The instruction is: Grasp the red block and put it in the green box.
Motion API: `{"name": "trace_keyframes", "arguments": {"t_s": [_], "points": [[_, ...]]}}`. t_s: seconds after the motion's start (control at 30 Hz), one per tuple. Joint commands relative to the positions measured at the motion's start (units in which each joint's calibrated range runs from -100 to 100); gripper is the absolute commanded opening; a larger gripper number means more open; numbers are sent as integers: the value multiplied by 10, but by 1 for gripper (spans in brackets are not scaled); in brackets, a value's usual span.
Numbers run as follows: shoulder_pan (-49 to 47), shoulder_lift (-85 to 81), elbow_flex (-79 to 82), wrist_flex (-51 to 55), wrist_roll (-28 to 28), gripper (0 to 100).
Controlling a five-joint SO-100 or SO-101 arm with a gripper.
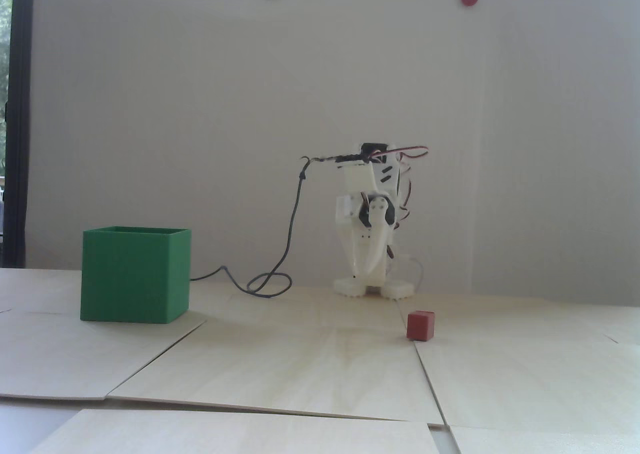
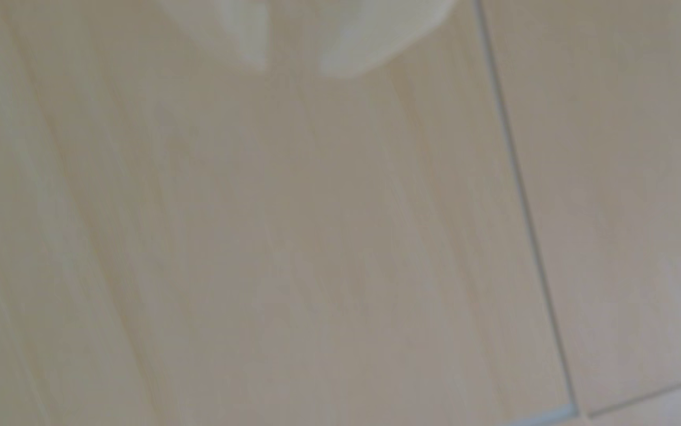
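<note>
Item one: the claw, white, pointing down near the arm's base; we see its fingers drawn together, holding nothing. Item two: the red block, on the tabletop, nearer the camera than the claw and a little to its right in the fixed view, apart from it. Item three: the green box, well to the claw's left, upright, open-topped. The wrist view is blurred: we make out pale fingers over wood.

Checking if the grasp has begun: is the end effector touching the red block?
Apart. The fixed view shows the end effector folded down at the arm's base, with bare table between it and the red block.
</note>
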Motion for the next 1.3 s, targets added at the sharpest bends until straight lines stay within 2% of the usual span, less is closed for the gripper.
{"name": "trace_keyframes", "arguments": {"t_s": [0.0, 0.4, 0.57, 0.73, 1.03, 1.27], "points": [[23, 282, -333, -22, -2, 3], [36, 645, -722, -16, -2, 3], [35, 723, -795, -16, -17, 4], [27, 740, -817, -2, -19, 13], [-64, 642, -806, 124, -24, 13], [-109, 567, -721, 141, -24, 13]]}}
